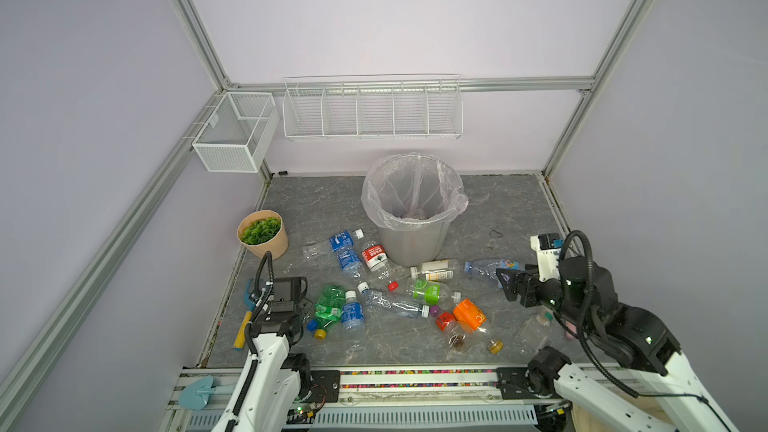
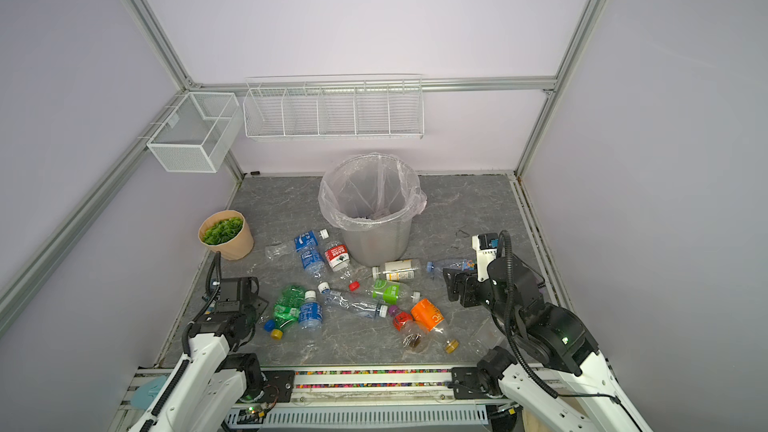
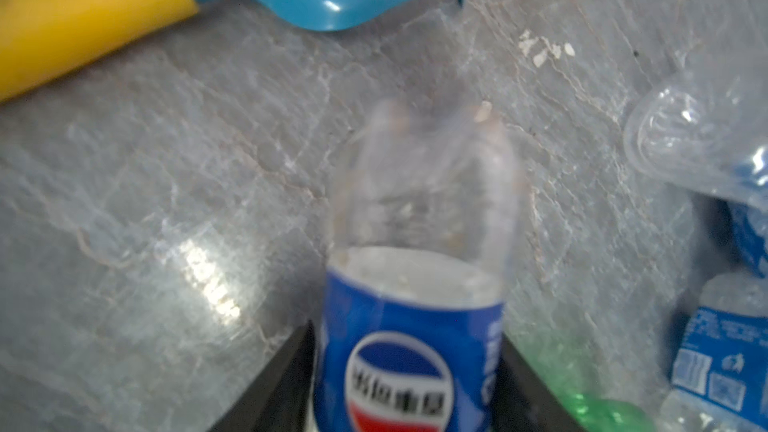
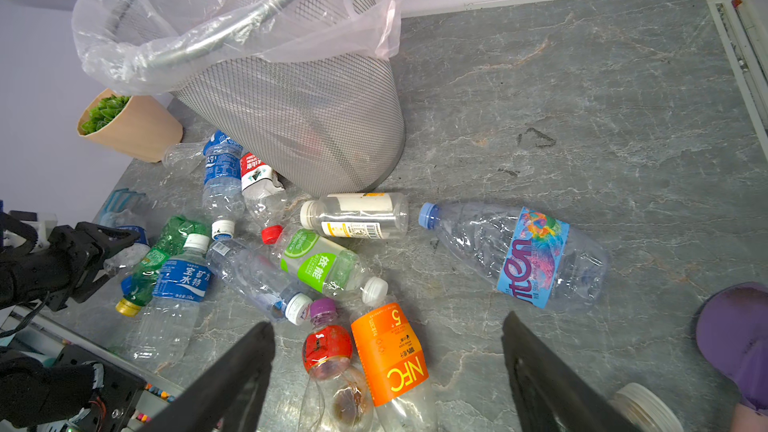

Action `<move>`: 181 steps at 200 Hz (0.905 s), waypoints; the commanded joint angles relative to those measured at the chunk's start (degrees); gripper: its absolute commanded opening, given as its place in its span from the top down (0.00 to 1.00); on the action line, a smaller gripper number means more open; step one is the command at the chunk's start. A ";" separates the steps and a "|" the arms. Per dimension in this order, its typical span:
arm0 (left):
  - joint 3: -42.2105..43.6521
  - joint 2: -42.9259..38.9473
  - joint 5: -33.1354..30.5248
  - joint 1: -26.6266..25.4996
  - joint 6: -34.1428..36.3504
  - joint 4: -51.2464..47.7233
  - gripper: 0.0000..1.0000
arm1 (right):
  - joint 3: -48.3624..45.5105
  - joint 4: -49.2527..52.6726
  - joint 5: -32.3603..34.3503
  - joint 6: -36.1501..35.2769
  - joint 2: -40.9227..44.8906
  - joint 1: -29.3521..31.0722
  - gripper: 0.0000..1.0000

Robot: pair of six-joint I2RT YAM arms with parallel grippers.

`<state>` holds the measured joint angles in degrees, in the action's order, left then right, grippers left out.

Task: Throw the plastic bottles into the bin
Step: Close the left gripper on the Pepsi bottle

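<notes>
My left gripper (image 3: 407, 330) clamps the stiffer label band of a light, thin-walled, probably slippery cola bottle (image 3: 419, 209) between its jaws, bin (image 1: 411, 243) well ahead and rightward; my right gripper (image 4: 386, 322) hangs spread wide, empty.

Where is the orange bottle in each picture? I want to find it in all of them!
In a top view: the orange-label bottle lies at the pile's front right.
In a top view: that bottle, front right of the pile too.
Left wrist: not in it.
Right wrist: near the camera, beside the small red-label bottle.
Shared landmark, except left wrist: the bin behind the pile.
</notes>
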<state>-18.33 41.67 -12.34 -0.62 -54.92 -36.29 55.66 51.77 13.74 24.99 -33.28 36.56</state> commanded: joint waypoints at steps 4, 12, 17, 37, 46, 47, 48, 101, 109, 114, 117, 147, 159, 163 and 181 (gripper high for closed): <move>0.13 0.94 0.63 0.36 -0.25 0.66 0.54 | -0.87 0.48 1.90 -1.07 1.51 -0.20 0.12; 0.13 1.17 0.73 0.36 -0.21 0.78 0.55 | -0.86 0.61 1.99 -1.17 1.71 -0.21 0.12; 0.18 1.22 0.90 0.33 -0.28 0.90 0.56 | -0.86 0.74 2.13 -1.30 1.88 -0.30 0.12; 0.56 1.22 1.38 0.36 -0.12 1.87 0.64 | -0.72 1.05 2.25 -1.69 2.24 -0.28 0.12; 0.58 1.13 1.38 0.36 -0.13 1.95 0.66 | -0.64 1.14 2.35 -1.75 2.25 -0.34 0.12; 0.58 1.09 1.36 0.36 -0.12 1.94 0.67 | -0.69 1.10 2.35 -1.81 2.25 -0.30 0.12; 0.58 1.07 1.36 0.36 -0.15 1.89 0.67 | -0.66 1.12 2.35 -1.71 2.25 -0.28 0.12; -5.62 -5.44 0.84 0.36 2.54 -4.32 0.72 | -0.74 1.30 2.20 -1.69 2.75 -0.37 0.12; -7.03 -6.79 0.72 0.34 3.18 -4.75 0.72 | -0.86 1.29 2.17 -1.62 2.72 -0.38 0.12; -7.84 -7.45 0.77 0.36 3.62 -4.90 0.72 | -0.93 1.22 2.17 -1.54 2.72 -0.38 0.12; -8.46 -7.74 0.74 0.36 3.86 -5.00 0.72 | -0.93 1.15 2.14 -1.48 2.68 -0.43 0.12; -15.34 -8.48 2.08 0.36 5.84 -6.20 0.74 | -1.15 0.53 1.41 -1.02 2.21 -0.41 0.12; -17.96 -8.78 2.80 0.36 6.63 -5.98 0.75 | -1.15 0.43 1.21 -0.91 2.08 -0.42 0.12; -18.90 -8.89 3.03 0.36 6.74 -5.94 0.75 | -1.06 0.37 1.22 -0.89 1.99 -0.39 0.12; -22.44 -9.58 4.10 0.36 7.68 -4.88 0.77 | -1.07 0.35 1.19 -0.74 1.90 -0.38 0.12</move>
<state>-36.12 33.21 -9.72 -0.58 -49.52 -40.62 55.48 52.90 15.18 23.99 -31.14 36.47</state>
